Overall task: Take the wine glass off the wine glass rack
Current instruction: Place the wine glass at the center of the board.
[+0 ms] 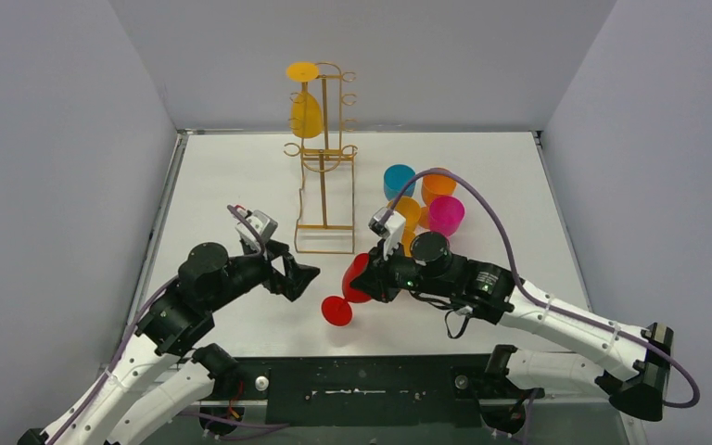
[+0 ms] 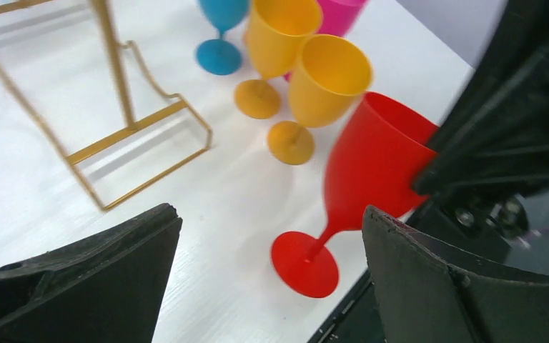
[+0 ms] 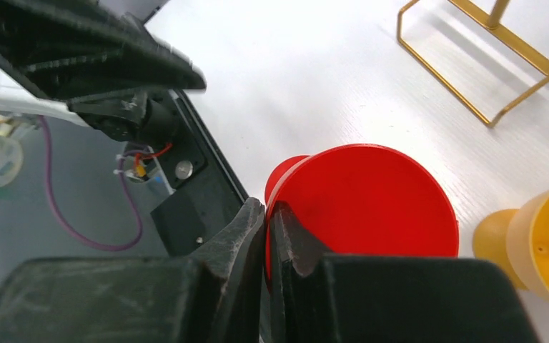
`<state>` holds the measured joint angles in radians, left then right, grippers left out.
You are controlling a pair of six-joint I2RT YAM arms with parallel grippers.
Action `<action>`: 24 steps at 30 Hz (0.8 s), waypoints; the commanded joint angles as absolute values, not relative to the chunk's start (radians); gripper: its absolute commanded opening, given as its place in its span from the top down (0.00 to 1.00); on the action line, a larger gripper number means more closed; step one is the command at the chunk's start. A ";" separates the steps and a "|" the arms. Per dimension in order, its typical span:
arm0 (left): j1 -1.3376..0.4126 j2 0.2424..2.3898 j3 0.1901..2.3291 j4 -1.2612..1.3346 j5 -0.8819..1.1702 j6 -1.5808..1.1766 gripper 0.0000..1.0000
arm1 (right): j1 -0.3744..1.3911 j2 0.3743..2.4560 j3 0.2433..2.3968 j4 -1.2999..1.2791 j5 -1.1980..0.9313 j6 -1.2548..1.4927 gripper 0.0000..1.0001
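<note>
Right gripper (image 3: 266, 221): fingers pinched tight on the rim of the red glass (image 3: 372, 200), one finger inside the bowl and one outside. Left gripper (image 2: 270, 214): jaws wide apart, nothing between them, just beside the glass on its left.

Red glass: off the rack (image 1: 323, 167), held in the air above the near side of the table (image 1: 241, 185), in front of the rack's base. It leans, bowl toward my right wrist and foot toward the left arm. The foot hangs above the table. One yellow glass (image 1: 305, 116) hangs upside down high on the rack. A cluster (image 2: 329, 75) of other glasses stands to the right of the rack's base.

Step, as I read it: stand the red glass upright and let go.

How to do it well:
- A rim pinch gives poor hold against twist, so I should move slowly.
- Roll my right wrist until the stem is upright before lowering.
- Set the foot flat on bare table, away from the cluster and the table's near edge.
- Keep the left gripper off the foot and stem; a nudge would tip the glass.
- Open my right fingers only once the foot sits flat, then lift straight up so the inner finger doesn't drag the rim.
</note>
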<state>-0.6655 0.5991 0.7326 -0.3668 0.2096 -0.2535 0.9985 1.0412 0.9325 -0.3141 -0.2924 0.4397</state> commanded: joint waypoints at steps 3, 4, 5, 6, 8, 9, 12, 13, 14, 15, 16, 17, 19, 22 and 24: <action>-0.661 0.559 0.780 -0.465 -0.173 -0.328 0.03 | 1.157 0.987 0.902 -0.386 0.120 0.449 1.00; -0.661 0.556 0.782 -0.487 -0.215 -0.338 0.03 | 1.180 0.977 0.894 -0.401 0.154 0.460 1.00; -0.661 0.552 0.784 -0.515 -0.249 -0.345 0.03 | 1.201 0.964 0.884 -0.420 0.187 0.467 1.00; -0.661 0.546 0.782 -0.530 -0.279 -0.350 0.03 | 1.206 0.949 0.874 -0.437 0.213 0.477 1.00; -0.660 0.530 0.776 -0.542 -0.305 -0.353 0.03 | 1.207 0.911 0.855 -0.481 0.271 0.508 1.00; -0.660 0.522 0.773 -0.542 -0.309 -0.354 0.02 | 1.208 0.891 0.846 -0.496 0.299 0.520 1.00; -0.658 0.510 0.769 -0.546 -0.313 -0.359 0.03 | 1.208 0.820 0.822 -0.556 0.399 0.596 1.00; -0.659 0.508 0.770 -0.551 -0.318 -0.361 0.03 | 1.207 0.801 0.821 -0.594 0.464 0.643 1.00; -0.660 0.508 0.771 -0.558 -0.322 -0.363 0.03 | 1.206 0.786 0.824 -0.634 0.511 0.677 1.00; -0.660 0.509 0.771 -0.565 -0.326 -0.364 0.03 | 1.206 0.770 0.829 -0.677 0.553 0.702 1.00; -0.660 0.509 0.775 -0.575 -0.329 -0.360 0.03 | 1.206 0.753 0.832 -0.705 0.582 0.714 1.00; -0.660 0.509 0.781 -0.587 -0.330 -0.360 0.03 | 1.206 0.741 0.836 -0.723 0.602 0.718 1.00; -0.660 0.500 0.780 -0.597 -0.340 -0.369 0.03 | 1.206 0.717 0.849 -0.751 0.629 0.728 1.00; -0.660 0.486 0.776 -0.588 -0.340 -0.356 0.03 | 1.206 0.694 0.868 -0.787 0.641 0.729 1.00; -0.661 0.492 0.777 -0.590 -0.347 -0.350 0.02 | 1.206 0.685 0.873 -0.828 0.657 0.757 1.00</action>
<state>-0.6640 0.4999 0.7383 -0.5949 -0.3168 -0.3580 1.2049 0.7059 0.8207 -0.7490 0.5453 0.6987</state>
